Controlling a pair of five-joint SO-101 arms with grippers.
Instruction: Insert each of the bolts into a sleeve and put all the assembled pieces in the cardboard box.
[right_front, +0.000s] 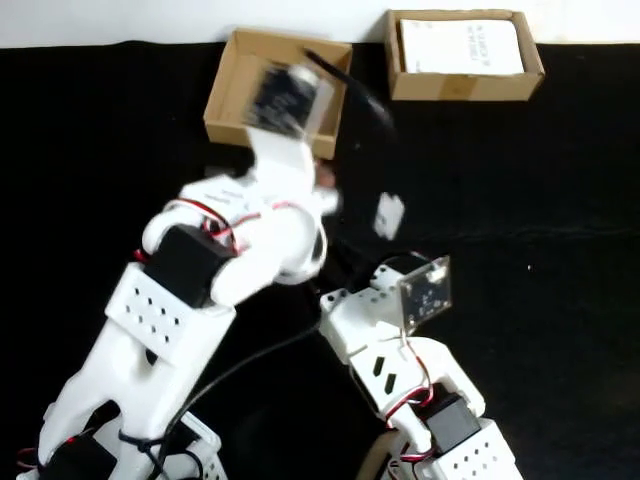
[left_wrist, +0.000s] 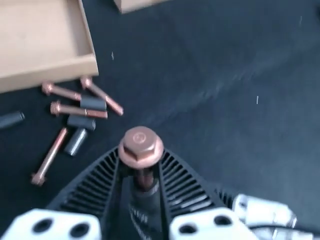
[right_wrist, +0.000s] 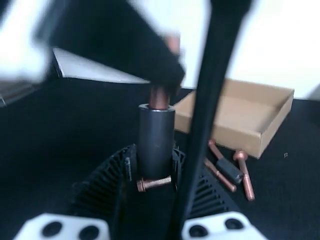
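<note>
My left gripper (left_wrist: 141, 159) is shut on a copper bolt (left_wrist: 141, 145), whose hex head faces the camera. My right gripper (right_wrist: 155, 162) is shut on an upright black sleeve (right_wrist: 156, 134). The bolt's shank (right_wrist: 160, 96) enters the top of that sleeve from above. Several loose bolts (left_wrist: 79, 110) and sleeves (left_wrist: 75, 142) lie on the black cloth beside the cardboard box (left_wrist: 45, 65). In the high view the cardboard box (right_front: 228, 100) sits at the back, partly covered by the left arm (right_front: 250, 240).
A second box (right_front: 465, 85) holding white paper stands at the back right. A black cable (right_wrist: 210, 100) hangs across the right wrist view. The right arm's base (right_front: 440, 420) is at the front centre. More bolts (right_wrist: 245, 175) lie by the box (right_wrist: 260, 125).
</note>
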